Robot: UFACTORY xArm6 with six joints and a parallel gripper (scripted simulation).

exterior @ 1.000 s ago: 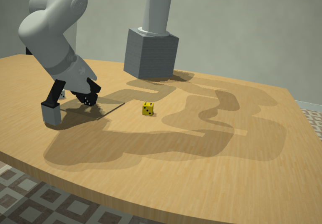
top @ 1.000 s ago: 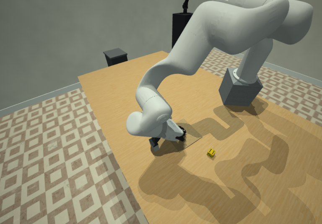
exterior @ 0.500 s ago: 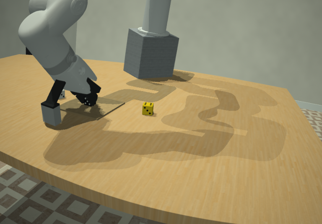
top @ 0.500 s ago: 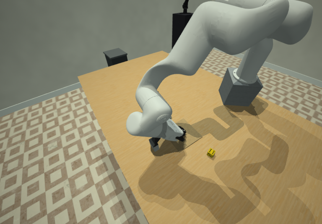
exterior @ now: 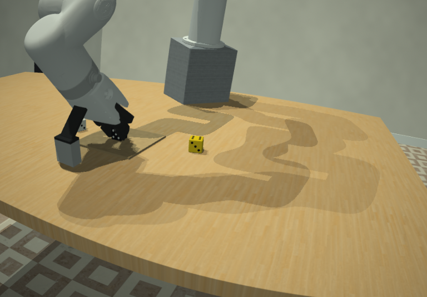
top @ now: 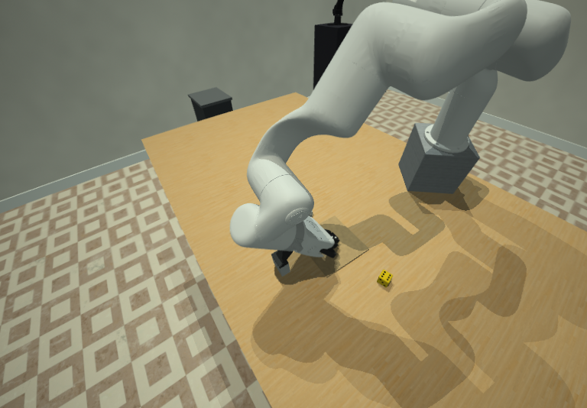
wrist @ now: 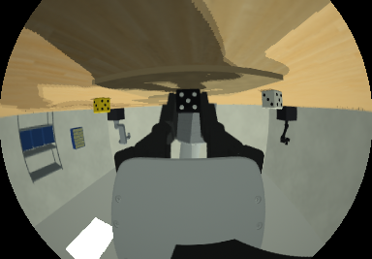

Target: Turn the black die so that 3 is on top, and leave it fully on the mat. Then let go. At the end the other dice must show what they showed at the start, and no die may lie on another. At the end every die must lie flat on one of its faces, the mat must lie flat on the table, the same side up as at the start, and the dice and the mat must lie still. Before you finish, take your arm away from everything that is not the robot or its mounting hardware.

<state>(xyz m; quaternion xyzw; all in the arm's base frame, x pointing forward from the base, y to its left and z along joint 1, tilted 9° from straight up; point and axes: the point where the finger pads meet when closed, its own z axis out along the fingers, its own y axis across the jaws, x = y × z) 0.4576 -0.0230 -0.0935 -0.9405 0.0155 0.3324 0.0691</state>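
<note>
My gripper (exterior: 115, 129) is shut on the black die (exterior: 115, 134) and holds it low over the thin, see-through mat (exterior: 124, 142), close to its surface. The arm leans in nearly level with the table. In the wrist view the black die (wrist: 189, 100) sits between the fingertips and shows a face with five white pips to the camera. In the top view the die (top: 335, 237) is mostly hidden by the gripper. I cannot tell which face is on top.
A yellow die (exterior: 195, 143) lies on the table right of the mat, also seen in the top view (top: 384, 278). A white die (exterior: 82, 125) lies behind the gripper, off the mat's far left. The grey arm base (exterior: 199, 69) stands at the back.
</note>
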